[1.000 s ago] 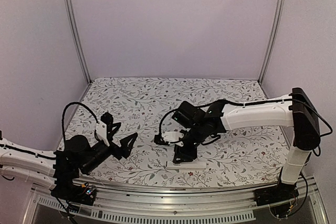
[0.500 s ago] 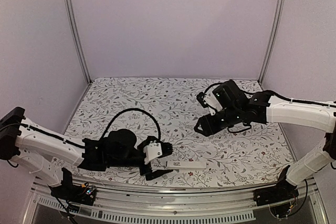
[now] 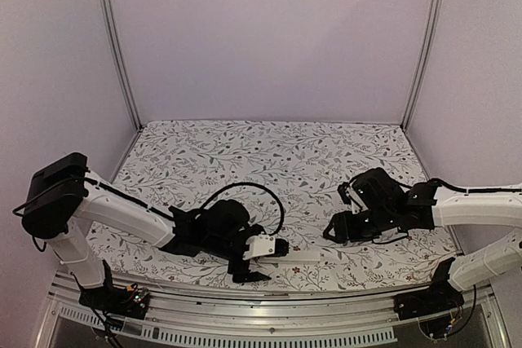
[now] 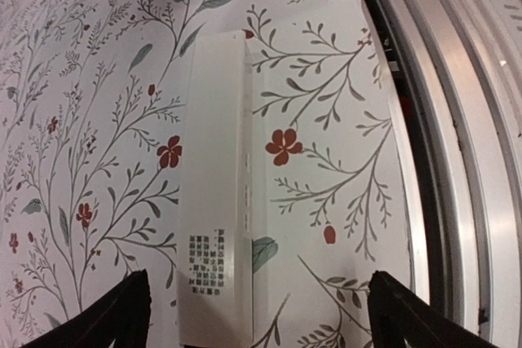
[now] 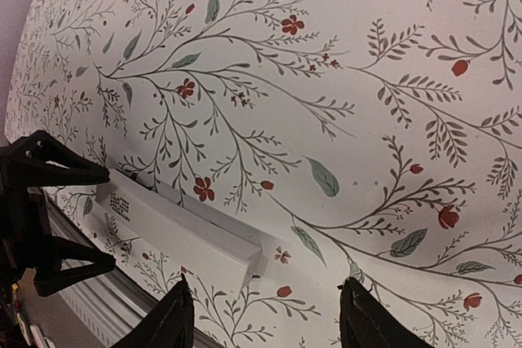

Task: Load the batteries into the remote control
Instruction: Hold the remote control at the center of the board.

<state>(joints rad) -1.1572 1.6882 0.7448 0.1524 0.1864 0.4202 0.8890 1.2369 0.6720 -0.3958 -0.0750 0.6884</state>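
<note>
The remote control (image 3: 295, 256) is a long white bar lying flat on the floral cloth near the front edge. In the left wrist view it (image 4: 216, 193) lies lengthwise between my open left fingers, closer to the left one, with a small block of dark print facing up. My left gripper (image 3: 269, 262) is open at its left end and not touching it. My right gripper (image 3: 330, 232) is open and empty, to the right of the remote and apart from it. The right wrist view shows the remote (image 5: 175, 230) ahead with the left fingers (image 5: 49, 173) at its far end. No batteries are in view.
The metal rail (image 3: 269, 295) of the table's front edge runs just in front of the remote and also shows in the left wrist view (image 4: 457, 160). Floral cloth (image 3: 269, 160) covers the table. Walls and upright posts close in the back and sides.
My right gripper has left the remote and drawn back to the right. My left arm has swung in from the left and now has its open fingers at the remote's left end.
</note>
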